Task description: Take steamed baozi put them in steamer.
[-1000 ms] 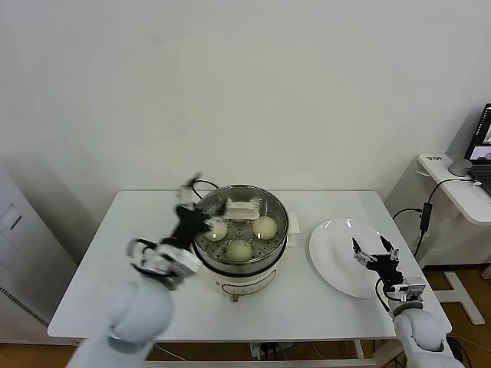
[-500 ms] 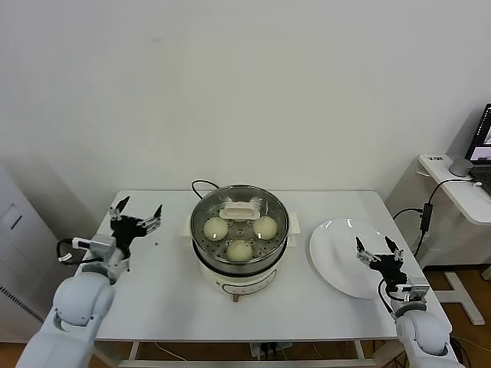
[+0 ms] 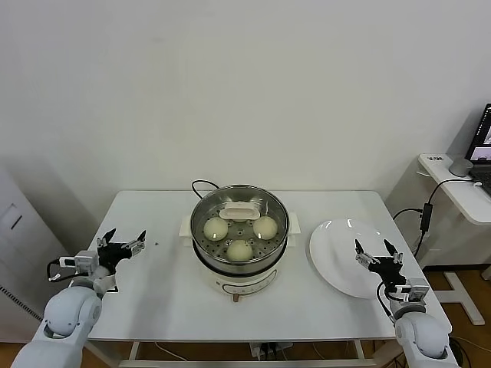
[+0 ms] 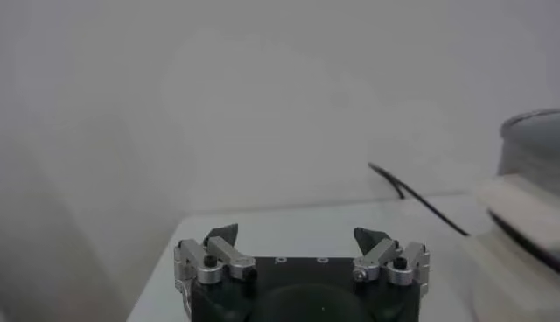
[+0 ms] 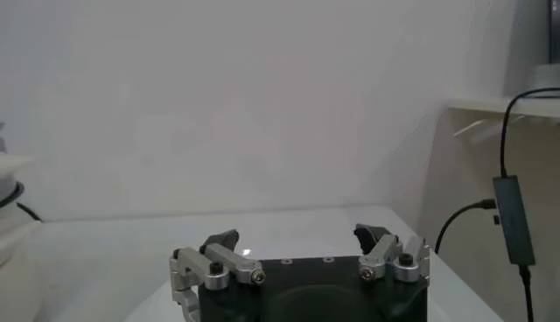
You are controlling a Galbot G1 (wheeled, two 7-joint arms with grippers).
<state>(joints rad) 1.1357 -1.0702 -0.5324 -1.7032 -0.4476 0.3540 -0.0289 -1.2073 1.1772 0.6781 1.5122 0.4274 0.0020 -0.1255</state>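
Note:
The steamer (image 3: 278, 244) stands mid-table, a shiny steel pot on a white base. Three cream-white steamed baozi (image 3: 215, 228) (image 3: 265, 226) (image 3: 239, 250) lie on its perforated tray, under a clear lid with a white handle. My left gripper (image 3: 123, 244) hangs open and empty near the table's left edge, well clear of the pot. In the left wrist view the left gripper (image 4: 299, 236) shows its jaws wide apart, and the steamer (image 4: 534, 140) is off to one side. My right gripper (image 3: 377, 254) is open and empty over the near right part of the white plate (image 3: 337, 238); the right wrist view shows the gripper (image 5: 297, 236) with nothing between its jaws.
A black cord (image 3: 201, 184) runs behind the steamer. A side table (image 3: 460, 188) with a laptop and a hanging cable (image 3: 424, 218) stands to the right of the table. A white cabinet (image 3: 15, 253) is at the left.
My left arm has pulled back from the steamer's left rim to the table's left edge and dropped lower. The right gripper has barely shifted.

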